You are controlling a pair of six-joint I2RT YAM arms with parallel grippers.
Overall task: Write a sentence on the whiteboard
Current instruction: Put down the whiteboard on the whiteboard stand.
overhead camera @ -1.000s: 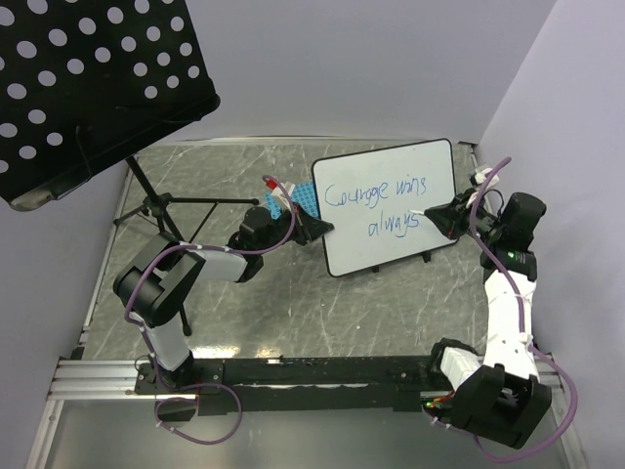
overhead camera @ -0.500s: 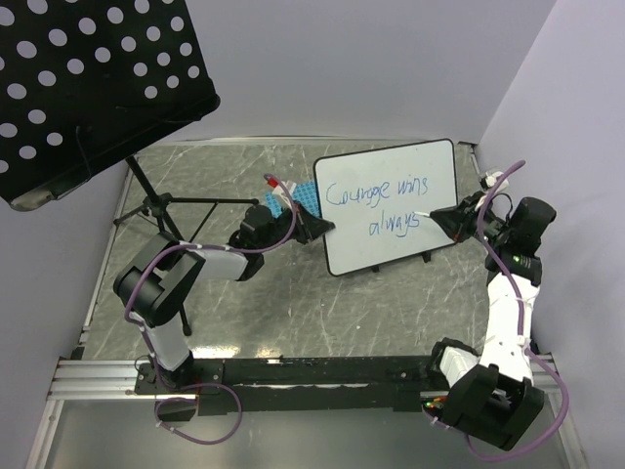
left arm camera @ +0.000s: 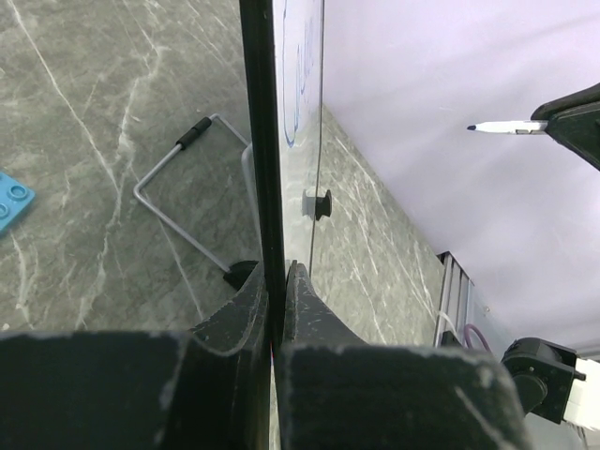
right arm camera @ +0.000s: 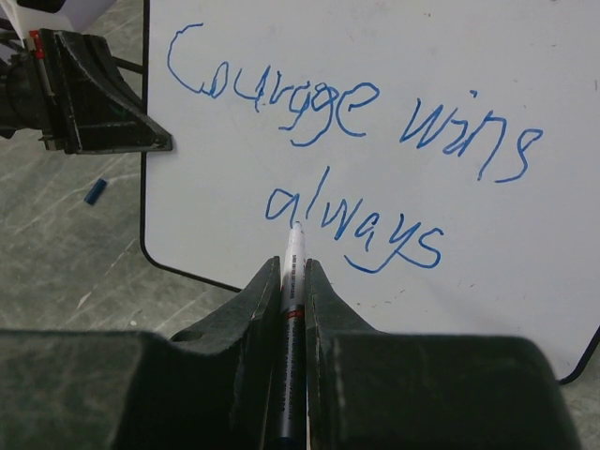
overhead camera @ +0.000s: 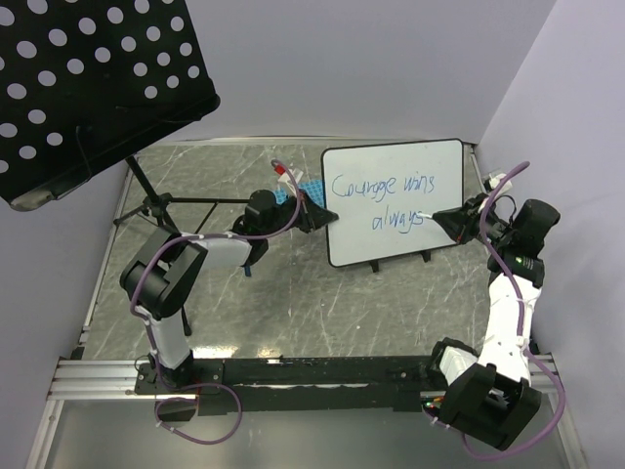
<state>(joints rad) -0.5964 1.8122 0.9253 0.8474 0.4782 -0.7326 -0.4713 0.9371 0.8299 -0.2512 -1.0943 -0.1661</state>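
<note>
Right gripper (right arm camera: 293, 266): fingers closed tight on a marker (right arm camera: 295, 246), held lengthwise between them with the tip pointing out at the board. The tip sits over the start of "always". From the left wrist view it appears to stand well clear of the surface.

Left gripper (left arm camera: 277, 275): fingers pinched shut on the thin dark left edge of the whiteboard (left arm camera: 260, 112), low on that side, with the board seen edge-on running straight up from the jaws.

The whiteboard (overhead camera: 363, 239) stands propped up on small black feet (overhead camera: 425, 256) at the far right of the table (overhead camera: 293, 313), between the two grippers, its writing face turned toward the right arm. The sentence (right arm camera: 349, 111) is in blue cursive on two lines: "Courage wins" above, "always" below and slightly to the right.

A wire prop (left arm camera: 175, 200) shows behind the board. A blue rack (overhead camera: 311, 189) lies just behind the left gripper. A small blue cap (right arm camera: 95, 191) lies on the table near the board's lower left corner. A black perforated music stand (overhead camera: 88, 88) fills the far left corner.
</note>
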